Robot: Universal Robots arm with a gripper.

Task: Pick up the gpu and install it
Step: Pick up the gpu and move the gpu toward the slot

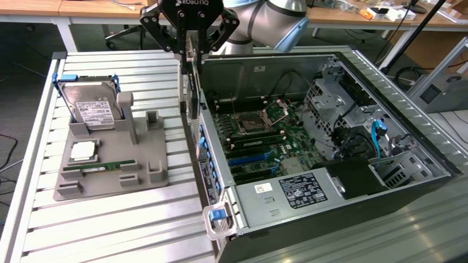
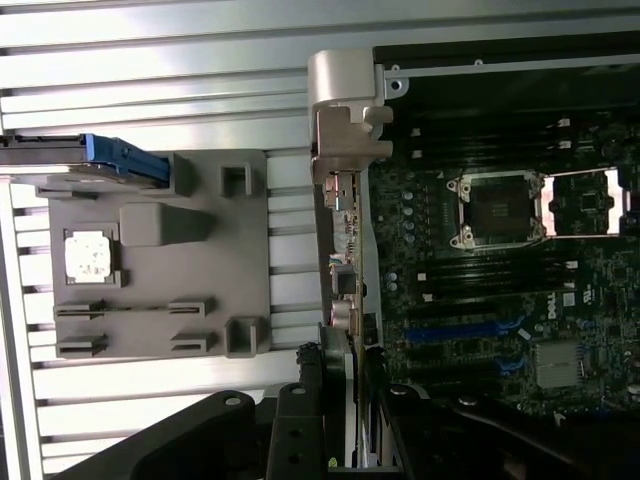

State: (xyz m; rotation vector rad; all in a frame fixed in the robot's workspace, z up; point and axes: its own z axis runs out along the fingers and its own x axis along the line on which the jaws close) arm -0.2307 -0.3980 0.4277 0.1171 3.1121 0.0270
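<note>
The gpu [image 1: 192,93] [image 2: 343,250], which I held on edge in the gripper [image 1: 188,52] [image 2: 345,375] clamped on it, hung over the computer case [image 1: 387,82] wall between parts tray [image 1: 146,159] and motherboard [image 1: 263,137], presumably so it could drop into a slot.

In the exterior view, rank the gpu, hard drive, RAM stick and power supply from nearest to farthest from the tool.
1. gpu, held in the tool, beside the case wall.
2. hard drive, upright on the fixture, exterior view's left.
3. RAM stick, at the same fixture's near part.
4. power supply, inside the case, exterior view's right.
</note>
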